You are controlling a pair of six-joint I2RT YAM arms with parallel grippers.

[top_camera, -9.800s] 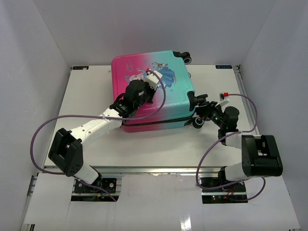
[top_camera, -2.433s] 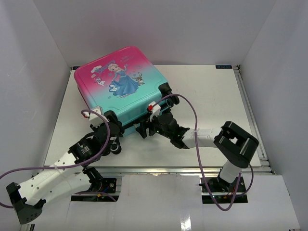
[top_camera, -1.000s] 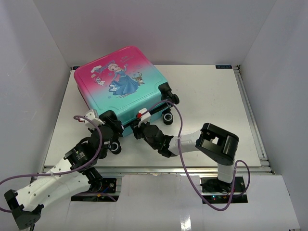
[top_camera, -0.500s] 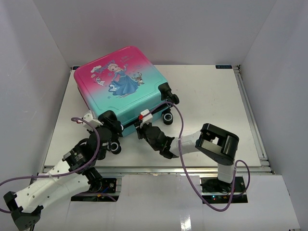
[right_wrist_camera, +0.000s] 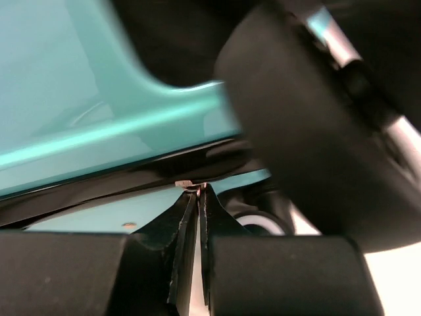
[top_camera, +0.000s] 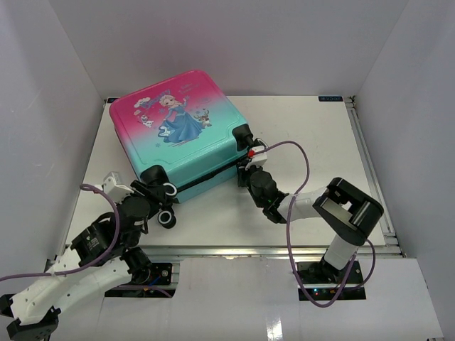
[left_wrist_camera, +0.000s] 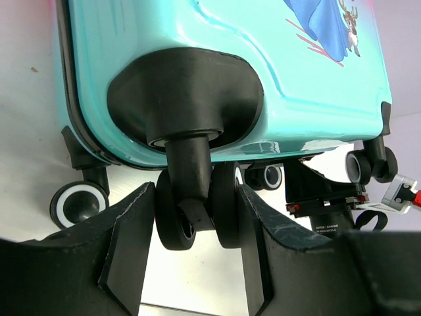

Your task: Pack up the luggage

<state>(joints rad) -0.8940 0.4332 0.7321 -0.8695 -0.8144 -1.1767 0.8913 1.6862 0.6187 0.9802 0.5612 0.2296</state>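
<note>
Top external: closed luggage [top_camera: 181, 131] on table [top_camera: 313, 135]

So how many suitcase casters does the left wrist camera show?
4 casters on the luggage: one straddled by the left gripper, one lower left, one behind centre, one far right; none appears hidden.

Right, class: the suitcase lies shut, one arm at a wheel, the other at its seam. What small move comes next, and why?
Probably slide the right fingers along the seam of the suitcase: they look pinched on a metal tab there, likely the zip pull, and the left fingers flank a wheel, which could steady it.
</note>
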